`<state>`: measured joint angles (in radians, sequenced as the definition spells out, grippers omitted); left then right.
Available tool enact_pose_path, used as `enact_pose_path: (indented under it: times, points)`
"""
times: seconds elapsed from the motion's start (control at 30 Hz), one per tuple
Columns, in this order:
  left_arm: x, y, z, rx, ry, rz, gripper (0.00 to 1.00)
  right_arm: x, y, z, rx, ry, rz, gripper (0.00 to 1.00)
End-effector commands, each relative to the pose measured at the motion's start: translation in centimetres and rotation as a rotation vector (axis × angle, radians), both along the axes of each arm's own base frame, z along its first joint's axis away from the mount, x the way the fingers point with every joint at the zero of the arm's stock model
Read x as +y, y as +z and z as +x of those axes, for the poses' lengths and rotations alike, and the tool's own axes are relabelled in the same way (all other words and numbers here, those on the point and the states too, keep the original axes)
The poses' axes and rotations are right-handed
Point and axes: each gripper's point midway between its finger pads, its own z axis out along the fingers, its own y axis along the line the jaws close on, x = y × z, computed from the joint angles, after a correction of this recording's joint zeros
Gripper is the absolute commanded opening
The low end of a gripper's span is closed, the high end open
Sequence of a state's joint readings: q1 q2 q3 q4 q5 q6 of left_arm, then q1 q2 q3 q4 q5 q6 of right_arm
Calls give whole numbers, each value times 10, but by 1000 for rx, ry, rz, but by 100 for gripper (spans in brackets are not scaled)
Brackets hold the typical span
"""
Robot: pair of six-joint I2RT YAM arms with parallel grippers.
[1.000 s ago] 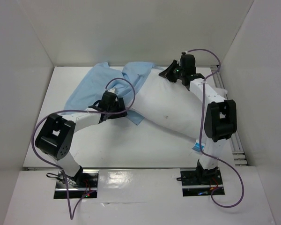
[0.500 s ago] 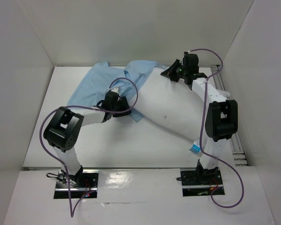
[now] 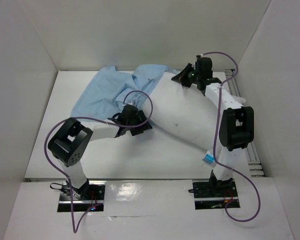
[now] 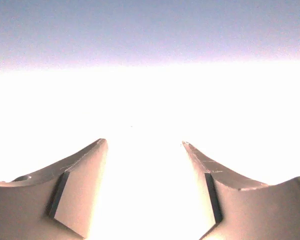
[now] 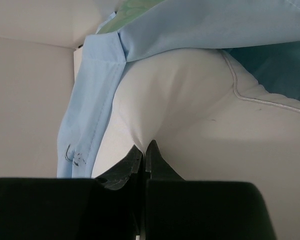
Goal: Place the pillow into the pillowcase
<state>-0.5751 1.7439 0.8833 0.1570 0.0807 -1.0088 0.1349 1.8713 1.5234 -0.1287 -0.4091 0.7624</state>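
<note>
two robot arms work a white pillow (image 3: 185, 112) toward a pale blue pillowcase (image 3: 102, 92) on a white table (image 3: 55, 150) walled on three sides. seen from above, the pillow lies slantwise. its long axis runs from about 11 o'clock to 5 o'clock, and its blue-and-white label (image 3: 208, 158) is at the near end, beside the right arm's base. the pillowcase is crumpled across the far left of the table, and one hem is draped over the pillow's far end.

the right gripper (image 3: 180, 79) is clamped shut on a pinch of the pillow's white cover at that far end. in its wrist camera the cloth puckers into the closed tips, with the pillowcase hem at 12 o'clock just above. whether the corner already sits inside the mouth or only under a fold is hard to tell.

the left gripper (image 3: 139, 126) is at the pillow's left flank, jaws standing apart with nothing visibly between them. its own camera is washed out by white glare. the bulk of the pillowcase lies at 10 to 11 o'clock from it, and the pillow is immediately at 3 o'clock.

the left arm is the nearer to the loose cloth, so drawing the case down the pillow's axis toward 5 o'clock looks like its job. its purple cable (image 3: 149, 100) loops over that seam and could snag.
</note>
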Motion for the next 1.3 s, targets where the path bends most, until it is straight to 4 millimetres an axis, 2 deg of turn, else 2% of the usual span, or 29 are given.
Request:
enact_pose_path:
  times: [0.0, 0.07, 0.2, 0.23, 0.3, 0.33, 0.37, 0.43, 0.47, 0.57, 0.63, 0.7, 0.73, 0.83, 0.87, 0.9, 0.93, 0.97, 1.0, 1.03, 1.07, 1.1, 1.13, 1.17, 1.2, 1.23, 1.27]
  points:
    - [-6, -16, 5, 93, 125, 26, 71, 3, 52, 1, -139, 29, 51, 0]
    - [-4, -27, 9, 126, 175, 37, 69, 3, 52, 1, -139, 29, 51, 0]
    - [5, -37, 16, 143, 230, 76, 61, 3, 55, -2, -142, 41, 46, 0]
    - [8, -36, 21, 134, 242, 67, 49, 3, 53, -3, -133, 41, 45, 0]
    - [13, -43, 20, 149, 251, 80, 28, 3, 58, -4, -148, 45, 38, 0]
    - [15, -45, 17, 161, 252, 90, 0, 3, 58, -4, -148, 45, 38, 0]
    - [17, -47, 15, 166, 245, 101, 0, -2, 58, -3, -148, 36, 37, 0]
    - [19, -39, 17, 143, 232, 117, 0, -2, 53, -4, -139, 36, 37, 0]
    - [20, -27, 18, 121, 231, 116, 0, -2, 55, -3, -148, 36, 37, 0]
    - [31, -14, 12, 82, 234, 135, 0, -2, 53, -3, -143, 32, 46, 0]
    - [42, 6, 7, 30, 250, 134, 0, -6, 58, -3, -152, 23, 46, 0]
    - [55, 12, -5, 11, 259, 150, 0, -6, 58, -3, -147, 20, 53, 0]
    - [57, 32, -7, -26, 262, 119, 0, -12, 62, 0, -157, 10, 53, 0]
    - [66, 43, -22, -43, 255, 111, 0, -12, 72, -1, -176, 10, 55, 0]
    - [66, 59, -26, -73, 247, 72, 0, -12, 72, -1, -177, 10, 55, 0]
    - [64, 57, -35, -56, 223, 56, 0, -12, 72, -1, -177, 10, 55, 0]
    - [60, 62, -36, -62, 208, 32, 0, -12, 77, -3, -187, 10, 56, 0]
    - [57, 62, -39, -56, 181, 24, 2, -12, 72, -4, -175, 10, 55, 0]
    - [55, 49, -42, -20, 156, 42, 23, -11, 67, -6, -162, 18, 57, 0]
    - [45, 55, -36, -19, 140, 23, 35, -11, 67, -6, -162, 18, 57, 0]
    - [42, 50, -33, -2, 133, 28, 46, -11, 67, -6, -162, 18, 57, 0]
    - [37, 30, -33, 43, 123, 62, 65, -11, 65, -7, -153, 18, 56, 0]
    - [33, 28, -26, 50, 132, 56, 69, -12, 62, -8, -155, 25, 39, 6]
    - [28, 23, -23, 58, 123, 51, 70, -12, 62, -10, -140, 31, 24, 20]
    - [23, 21, -16, 47, 123, 43, 71, -13, 62, -11, -137, 39, 6, 45]
    - [20, 12, -11, 69, 130, 51, 71, -18, 65, -16, -131, 45, -53, 78]
    - [17, 11, -7, 67, 130, 50, 71, -28, 67, -15, -132, 7, -109, 85]
